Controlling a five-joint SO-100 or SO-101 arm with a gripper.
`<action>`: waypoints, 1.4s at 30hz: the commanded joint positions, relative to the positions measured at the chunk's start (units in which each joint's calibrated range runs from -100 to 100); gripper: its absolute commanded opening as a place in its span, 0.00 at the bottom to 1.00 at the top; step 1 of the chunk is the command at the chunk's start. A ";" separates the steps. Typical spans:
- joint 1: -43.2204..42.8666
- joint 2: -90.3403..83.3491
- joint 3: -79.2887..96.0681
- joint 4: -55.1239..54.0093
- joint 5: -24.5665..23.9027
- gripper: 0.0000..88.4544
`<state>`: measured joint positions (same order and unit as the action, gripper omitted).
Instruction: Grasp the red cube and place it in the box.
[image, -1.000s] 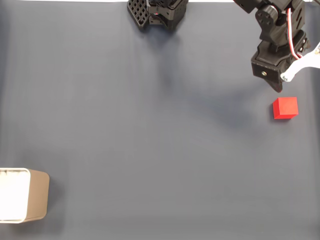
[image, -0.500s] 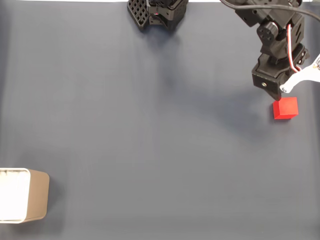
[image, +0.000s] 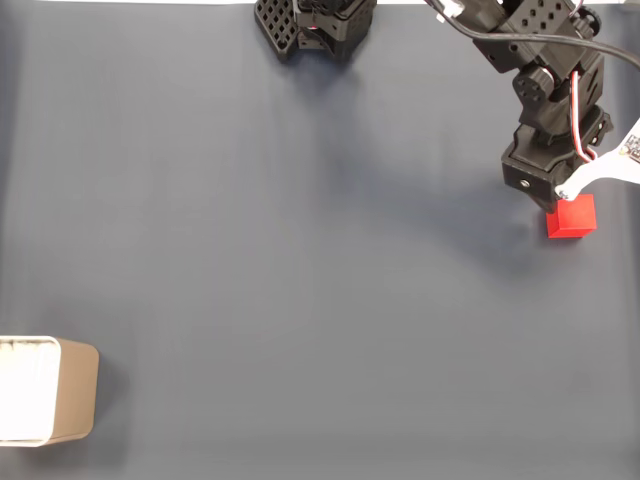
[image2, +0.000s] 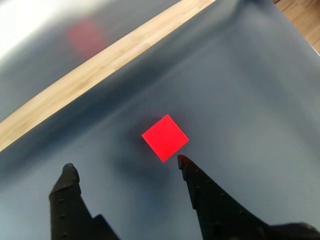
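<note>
jaws of the black two-finger gripper (image2: 125, 167) stand apart, empty, just short of the small matte red cube (image2: 165, 137) on the grey mat (image: 300, 260) (right side, fixed view). tan rounded box (image: 70, 390) sits far left.

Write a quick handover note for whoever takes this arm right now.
Gripper: open, empty, above the red cube, which lies just ahead of the fingertips, nearer the right one in the wrist view.
Cube: on the grey mat at the right in the fixed view, not gripped.
Box: lower left edge of the fixed view, far from the cube.
Done: approach.
Left: straddle the cube, close, carry it to the box, release.
</note>
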<state>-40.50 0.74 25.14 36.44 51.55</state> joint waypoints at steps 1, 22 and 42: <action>0.94 -0.04 -0.50 -1.60 -0.54 0.51; 1.02 5.76 -3.79 -6.35 -0.83 0.51; -1.11 8.19 -9.08 -7.34 -1.51 0.52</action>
<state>-40.65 9.77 18.63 29.99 50.38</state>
